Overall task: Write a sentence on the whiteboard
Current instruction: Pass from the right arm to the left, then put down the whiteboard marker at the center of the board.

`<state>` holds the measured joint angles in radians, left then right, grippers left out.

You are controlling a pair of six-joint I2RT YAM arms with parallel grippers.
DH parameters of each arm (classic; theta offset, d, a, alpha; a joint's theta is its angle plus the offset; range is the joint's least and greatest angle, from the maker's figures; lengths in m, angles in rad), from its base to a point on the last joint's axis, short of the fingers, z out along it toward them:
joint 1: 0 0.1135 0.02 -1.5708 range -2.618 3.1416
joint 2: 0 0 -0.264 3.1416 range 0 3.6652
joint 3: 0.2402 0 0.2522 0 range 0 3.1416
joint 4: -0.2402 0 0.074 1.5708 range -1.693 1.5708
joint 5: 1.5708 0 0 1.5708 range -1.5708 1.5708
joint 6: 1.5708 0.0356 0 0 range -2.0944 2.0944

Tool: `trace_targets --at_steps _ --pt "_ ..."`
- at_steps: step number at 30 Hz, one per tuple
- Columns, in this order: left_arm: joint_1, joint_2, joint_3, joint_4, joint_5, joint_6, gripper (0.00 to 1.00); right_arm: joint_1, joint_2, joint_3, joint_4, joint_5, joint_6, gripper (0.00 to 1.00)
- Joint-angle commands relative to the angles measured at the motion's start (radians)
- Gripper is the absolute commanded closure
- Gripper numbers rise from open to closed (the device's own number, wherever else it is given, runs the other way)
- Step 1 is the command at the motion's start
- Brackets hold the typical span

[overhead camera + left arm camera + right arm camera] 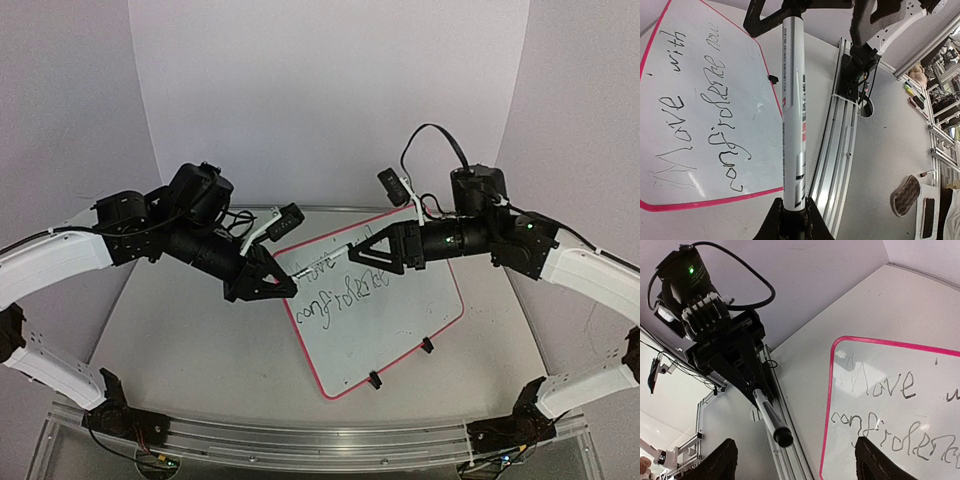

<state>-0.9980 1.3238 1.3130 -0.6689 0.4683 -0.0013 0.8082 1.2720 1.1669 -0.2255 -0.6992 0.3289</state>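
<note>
The whiteboard [400, 320] lies tilted on the table, pink-rimmed. The sentence [340, 290] runs across it in two black rows, read as "Move with confidence now" [695, 115] in the left wrist view. My left gripper [288, 284] is shut on the dark end of a white marker [792, 125], which sticks out level toward my right gripper [363, 255]. In the right wrist view the marker's black tip [782, 436] points at the camera. My right gripper [797, 462] is open, its fingers [722, 462] wide on either side of that tip and clear of it. The whiteboard [880, 355] sits to the right below.
An aluminium rail [320, 440] runs along the near table edge and shows beside the marker [845, 150]. Two black clip feet [376, 380] sit on the board's near rim. Grey backdrop walls close the back and sides. A brown pad [905, 195] lies beyond the rail.
</note>
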Motion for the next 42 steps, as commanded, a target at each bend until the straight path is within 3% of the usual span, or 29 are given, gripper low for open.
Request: trace_targets --at_steps 1,4,8,13,17,24,35,39,42 --pt "0.077 -0.068 0.047 0.013 -0.132 -0.091 1.0 -0.078 -0.09 -0.04 0.018 0.22 0.022 0.08" --pt "0.207 -0.097 0.046 0.001 -0.139 -0.142 1.0 -0.142 -0.125 -0.055 -0.002 0.293 0.023 0.02" --pt "0.386 -0.144 0.028 -0.02 -0.196 -0.2 1.0 -0.235 -0.147 -0.047 -0.055 0.34 0.002 0.02" --pt "0.51 -0.183 -0.041 -0.007 -0.258 -0.275 1.0 -0.331 -0.165 -0.027 -0.122 0.374 -0.034 0.02" --pt "0.592 -0.148 -0.166 0.031 -0.228 -0.328 1.0 -0.382 -0.181 -0.048 -0.136 0.455 -0.031 0.02" --pt "0.609 0.011 -0.348 0.187 -0.129 -0.414 1.0 -0.41 -0.218 -0.117 -0.137 0.588 -0.013 0.02" --pt "0.609 0.225 -0.355 0.225 -0.119 -0.42 0.99 -0.41 -0.27 -0.184 -0.138 0.656 -0.001 0.02" --pt "0.609 0.262 -0.357 0.237 -0.126 -0.42 0.89 -0.41 -0.279 -0.198 -0.142 0.688 -0.002 0.02" --pt "0.608 0.268 -0.36 0.242 -0.14 -0.423 0.76 -0.411 -0.286 -0.2 -0.146 0.693 -0.005 0.02"
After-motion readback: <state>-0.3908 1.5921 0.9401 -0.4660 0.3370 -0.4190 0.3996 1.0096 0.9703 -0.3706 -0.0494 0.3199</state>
